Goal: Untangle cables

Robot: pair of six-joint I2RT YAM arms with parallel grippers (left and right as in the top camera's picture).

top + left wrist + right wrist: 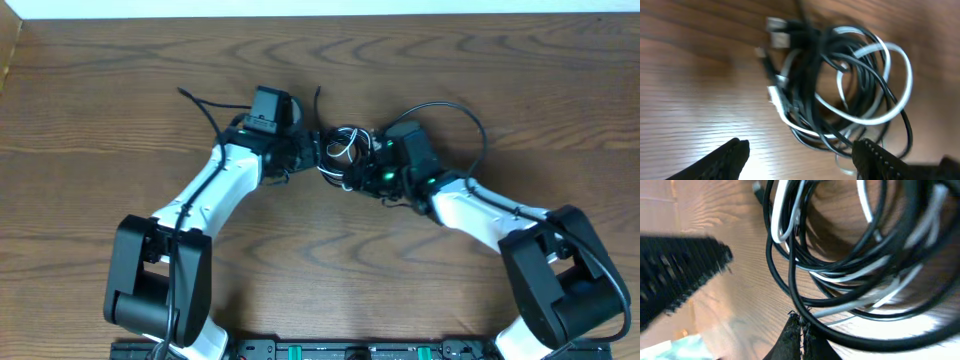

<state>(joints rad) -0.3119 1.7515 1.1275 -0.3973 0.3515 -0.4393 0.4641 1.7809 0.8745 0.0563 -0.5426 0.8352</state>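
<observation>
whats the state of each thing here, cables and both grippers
cables: black and white, tangled in one bunch
left gripper: open, at the bunch's edge
right gripper: shut, close against the loops

glossy cables [840, 90], grained wood table [320, 270]
</observation>
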